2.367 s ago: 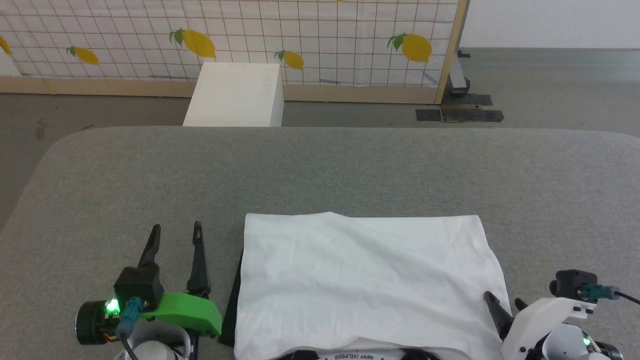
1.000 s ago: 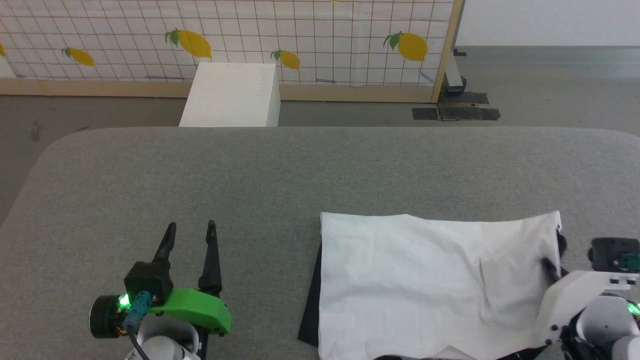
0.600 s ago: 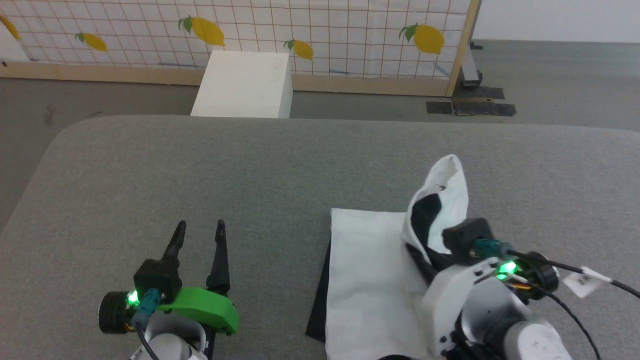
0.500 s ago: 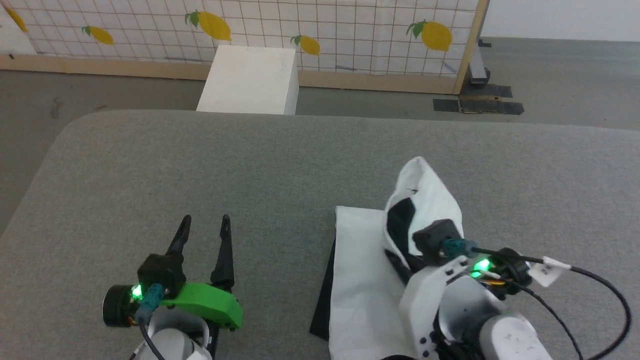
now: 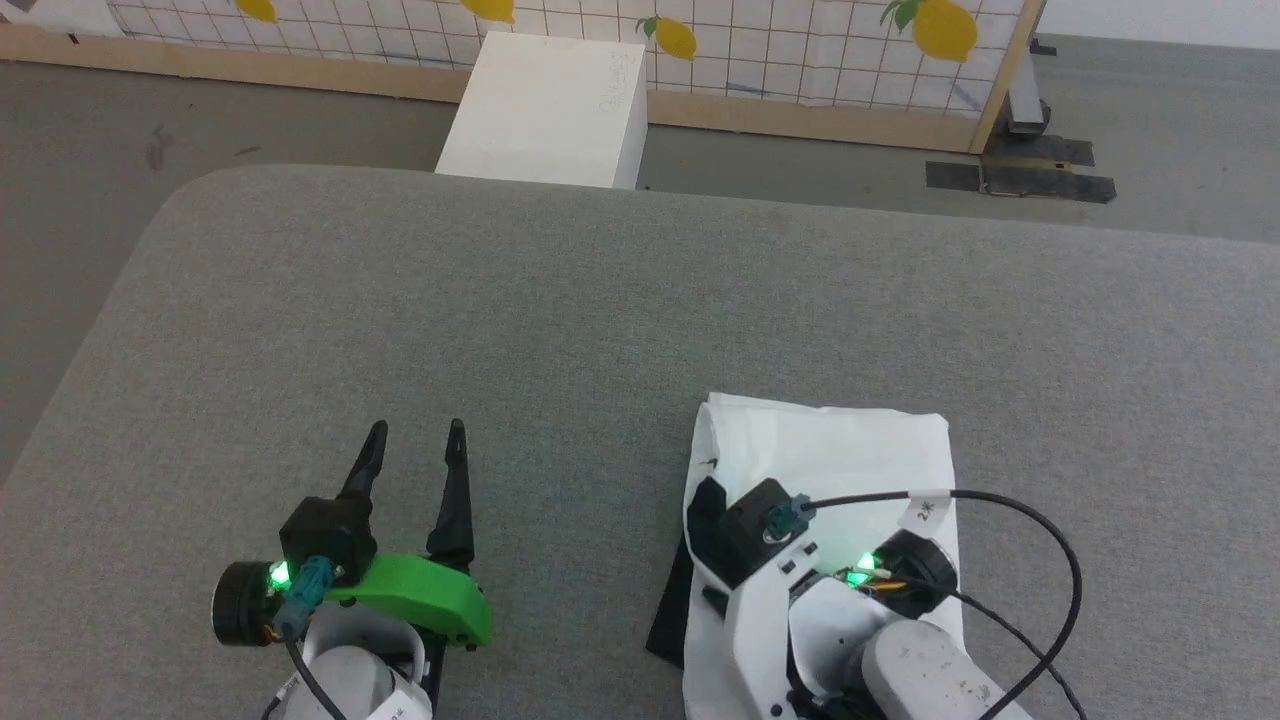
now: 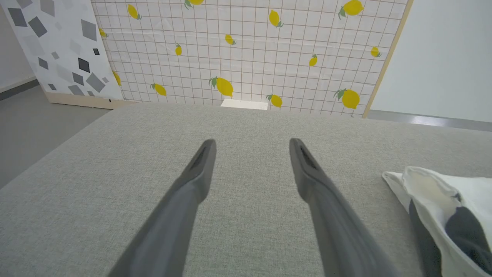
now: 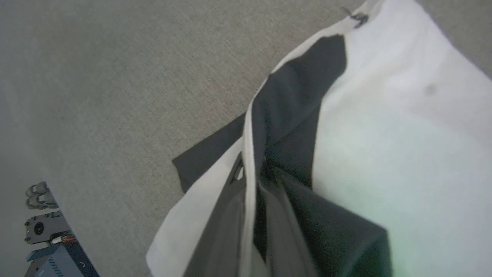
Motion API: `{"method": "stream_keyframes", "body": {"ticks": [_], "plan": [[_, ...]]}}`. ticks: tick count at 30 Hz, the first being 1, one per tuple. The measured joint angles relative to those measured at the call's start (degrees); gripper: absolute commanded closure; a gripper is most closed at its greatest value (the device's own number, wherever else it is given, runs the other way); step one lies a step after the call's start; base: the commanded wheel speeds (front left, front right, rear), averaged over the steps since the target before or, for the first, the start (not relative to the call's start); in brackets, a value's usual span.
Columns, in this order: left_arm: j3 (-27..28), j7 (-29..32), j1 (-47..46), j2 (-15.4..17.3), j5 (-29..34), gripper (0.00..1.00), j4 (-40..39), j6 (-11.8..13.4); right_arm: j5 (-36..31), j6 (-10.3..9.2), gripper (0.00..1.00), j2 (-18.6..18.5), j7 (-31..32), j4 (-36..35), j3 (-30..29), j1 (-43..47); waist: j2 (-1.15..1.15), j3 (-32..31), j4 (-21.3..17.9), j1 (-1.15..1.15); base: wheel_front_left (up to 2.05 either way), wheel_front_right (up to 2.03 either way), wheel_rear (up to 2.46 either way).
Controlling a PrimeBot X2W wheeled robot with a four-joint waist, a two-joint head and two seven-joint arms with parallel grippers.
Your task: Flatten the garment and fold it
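Folding is the step in hand. The garment (image 5: 835, 445) is lying on the grey table (image 5: 560, 300) at the near right, doubled into a narrow white stack. A strip of black cloth (image 5: 671, 610) is showing along its left edge.

The right gripper (image 7: 256, 175) is pinching that left edge. Its fingers are drawn close together, with a white hem and black cloth caught between them. The top layer appears laid over but not yet let go.

On this evidence, the next move calls for parting the fingers and lifting clear without dragging the top layer. The stack would then need squaring, since the black strip is protruding at the left.

The right arm is reaching across the stack from the near side, wrist low and fingers pointing toward the left edge. The left gripper (image 5: 415, 432) is standing wide open and holding nothing, well above bare table. It is well apart from the garment, to its left, with its fingers pointing away from the robot.
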Motion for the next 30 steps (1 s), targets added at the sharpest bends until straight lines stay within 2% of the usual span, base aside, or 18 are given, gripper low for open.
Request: {"method": "stream_keyframes", "body": {"ticks": [4,7,11,14,18,20,23,30], "plan": [[0.77,0.00,0.01,-0.05,0.01,0.00,0.11,0.00,3.48,0.00,0.00,0.04,-0.20,-1.43,0.77,0.01,0.00,-0.05,-0.84,0.00,0.00,0.00,0.00],[1.13,-0.02,0.01,-0.09,0.02,0.00,0.19,0.00,6.02,0.00,0.00,-0.01,-3.13,-6.15,-0.94,0.42,0.00,-0.31,-1.76,0.00,0.00,0.00,0.00],[1.46,-0.15,0.03,-0.12,0.24,0.00,0.10,-0.01,8.99,0.00,0.00,0.08,-10.17,-15.88,-6.64,3.07,0.00,-0.76,-3.16,0.00,0.00,0.00,0.00],[1.80,-0.15,0.07,-0.12,0.38,0.00,-0.10,-0.02,9.40,0.00,0.00,0.04,-15.86,-22.27,-13.10,6.11,0.00,-1.13,-4.21,0.00,0.00,0.00,0.00],[2.10,-0.16,0.13,-0.13,0.45,0.00,-0.66,-0.02,10.94,0.00,0.00,0.02,-21.84,-26.29,-22.95,11.06,0.00,-1.51,-5.38,0.00,0.00,0.00,0.00],[2.25,-0.15,0.13,-0.13,0.52,0.00,-0.88,-0.03,12.88,0.00,0.00,-0.01,-24.03,-25.20,-27.78,13.36,0.00,-1.62,-5.78,0.00,0.00,0.00,0.00],[2.27,-0.15,0.13,-0.14,0.53,0.00,-0.98,-0.44,13.86,-0.01,0.00,-0.16,-24.74,-20.73,-31.83,15.20,0.00,-1.57,-5.98,0.00,0.00,0.00,0.00],[1.77,-0.15,0.13,-0.29,0.78,0.00,-0.91,-0.69,15.74,-0.01,0.00,-0.11,-20.80,-6.71,-31.44,14.27,0.00,-1.14,-5.29,0.00,0.00,0.00,0.00]]}}
